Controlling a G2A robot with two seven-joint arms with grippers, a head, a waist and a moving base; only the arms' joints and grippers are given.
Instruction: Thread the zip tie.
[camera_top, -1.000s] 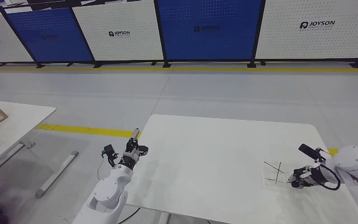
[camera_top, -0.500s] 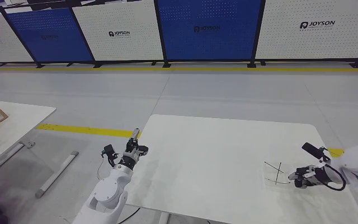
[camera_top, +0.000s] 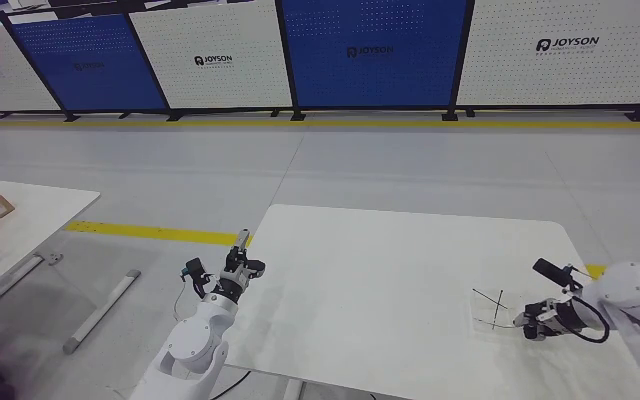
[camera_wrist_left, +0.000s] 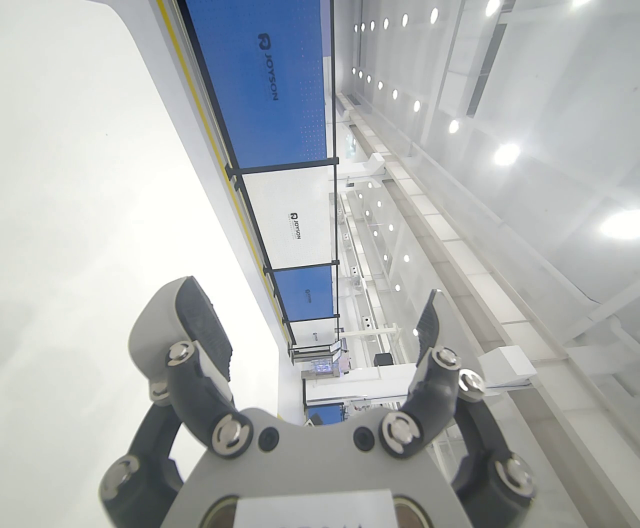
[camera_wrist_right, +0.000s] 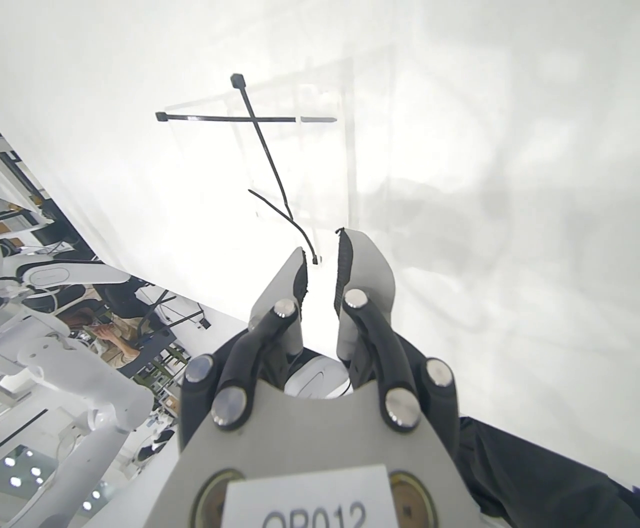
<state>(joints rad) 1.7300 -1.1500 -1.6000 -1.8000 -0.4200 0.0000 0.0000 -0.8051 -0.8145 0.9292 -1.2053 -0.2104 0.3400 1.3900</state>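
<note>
Again shows right gripper (camera_wrist_right: 322, 245) advanced to the clear tray (camera_wrist_right: 350, 150) after a slight retreat, jaws narrowly parted around the head end of one of the crossed zip ties (camera_wrist_right: 256, 120), not clamped: grasp pending. Left gripper (camera_wrist_left: 310, 310) unmoved, spread wide, beside the table (camera_top: 400, 300) edge.

Thin black plastic zip ties (camera_wrist_right: 254, 119), clear glossy tray (camera_wrist_right: 350, 150), smooth matt white table (camera_wrist_right: 500, 150).

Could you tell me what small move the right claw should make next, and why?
Probably close the right claw on the nearest zip tie: its end seems to lie between the parted fingertips, not yet gripped.
</note>
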